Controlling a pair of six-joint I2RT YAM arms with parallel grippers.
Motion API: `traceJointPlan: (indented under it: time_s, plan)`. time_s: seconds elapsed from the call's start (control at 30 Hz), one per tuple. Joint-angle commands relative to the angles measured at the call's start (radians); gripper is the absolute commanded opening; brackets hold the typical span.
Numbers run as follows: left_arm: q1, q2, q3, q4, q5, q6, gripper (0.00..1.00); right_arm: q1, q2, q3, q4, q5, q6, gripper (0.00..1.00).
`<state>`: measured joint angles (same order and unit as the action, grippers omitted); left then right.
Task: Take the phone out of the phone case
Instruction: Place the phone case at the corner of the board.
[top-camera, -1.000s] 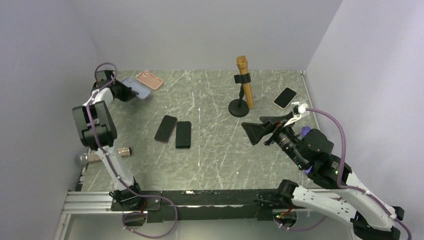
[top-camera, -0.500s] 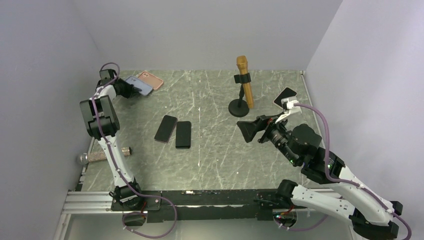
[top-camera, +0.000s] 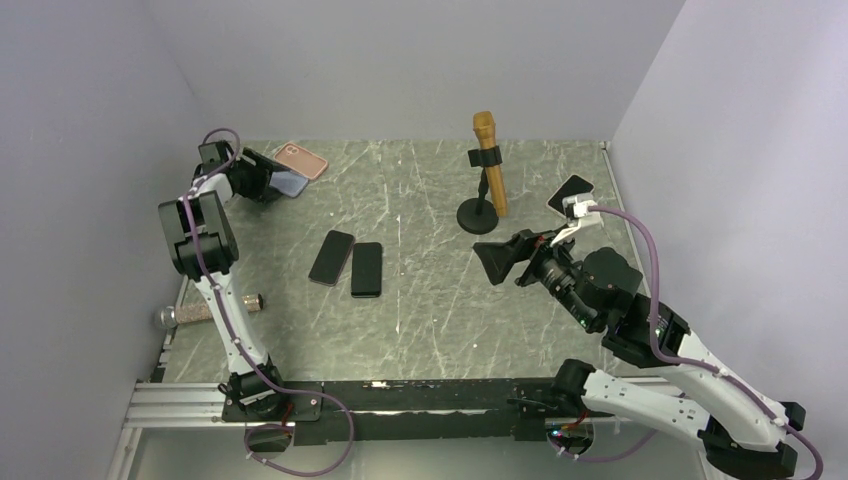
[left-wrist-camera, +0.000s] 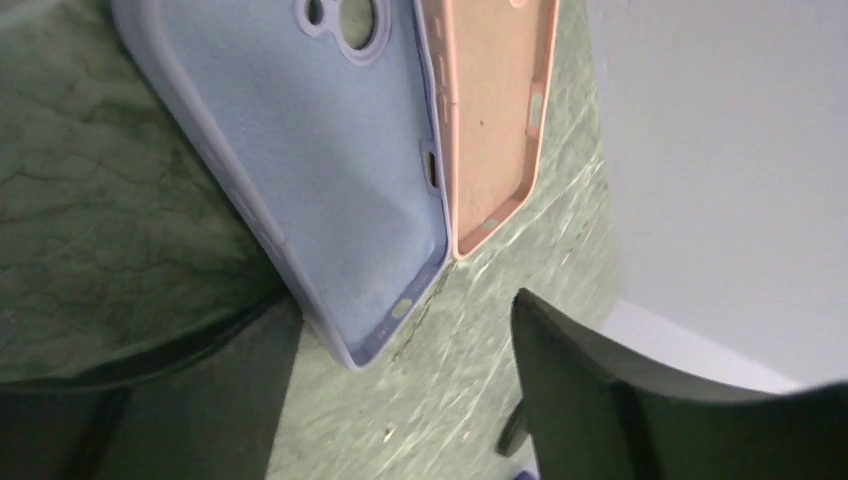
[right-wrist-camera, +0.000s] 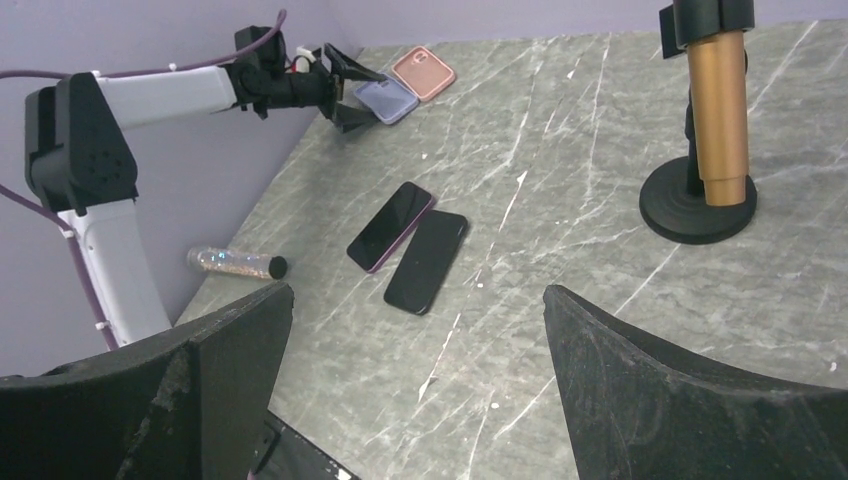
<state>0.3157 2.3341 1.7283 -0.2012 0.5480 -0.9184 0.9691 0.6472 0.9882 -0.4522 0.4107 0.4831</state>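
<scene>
a: where's the left gripper (left-wrist-camera: 405, 320), and is it holding anything?

b: it's at the far left corner of the desk (top-camera: 430, 320), fingers spread wide and gripping nothing. the lavender case (left-wrist-camera: 320, 170) lies inside-up with its near short end between the two fingers, and no phone shows in it. its long axis runs straight away from the gripper, more or less along the reach. its long side touches a pink case (left-wrist-camera: 490, 110), also hollow.

a: so the phones?

b: two sit side by side at mid desk, well apart from both grippers: a purple-rimmed phone (top-camera: 331, 257) and a black phone (top-camera: 366, 269), long axes roughly near-to-far. (that rim may be a case; i can't tell.) a third phone (top-camera: 566, 188) lies far right, past the microphone stand (top-camera: 487, 170).

a: and the right gripper (right-wrist-camera: 418, 300)?

b: raised above the desk, also spread wide and carrying nothing, looking across toward the mid-desk pair.

a: next move, as you judge it?

b: this case looks finished, so the left arm likely needs to back off along the case's axis without nudging it. if another phone needs stripping, the pair lies left of centre, nearer the left arm; the third is on the right arm's side.
</scene>
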Motion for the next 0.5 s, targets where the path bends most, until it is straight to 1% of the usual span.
traceJointPlan:
  time_s: [0.0,0.07,0.1,0.23,0.37,0.43,0.47]
  plan:
    - [0.003,-0.071,0.003,-0.107,-0.020,0.069,0.87,0.002,0.019,0.059,-0.046,0.025,0.032,0.99]
    - [0.003,-0.140,-0.016,-0.157,-0.044,0.090,0.93,0.002,0.052,0.091,-0.097,0.067,0.043,0.99]
    - [0.003,-0.180,-0.031,-0.188,-0.061,0.095,0.98,0.002,0.068,0.109,-0.127,0.100,0.052,0.99]
    - [-0.006,-0.387,-0.172,-0.269,-0.154,0.096,0.99,0.001,0.126,0.151,-0.221,0.262,0.084,1.00]
    - [-0.047,-0.642,-0.389,-0.195,-0.176,0.110,1.00,-0.013,0.166,0.161,-0.282,0.495,0.106,0.99]
    - [-0.092,-0.743,-0.473,-0.150,-0.192,0.126,0.99,-0.048,0.192,0.176,-0.297,0.555,0.098,0.98]
    - [-0.123,-0.780,-0.496,-0.140,-0.198,0.138,0.99,-0.080,0.202,0.181,-0.291,0.558,0.079,0.98]
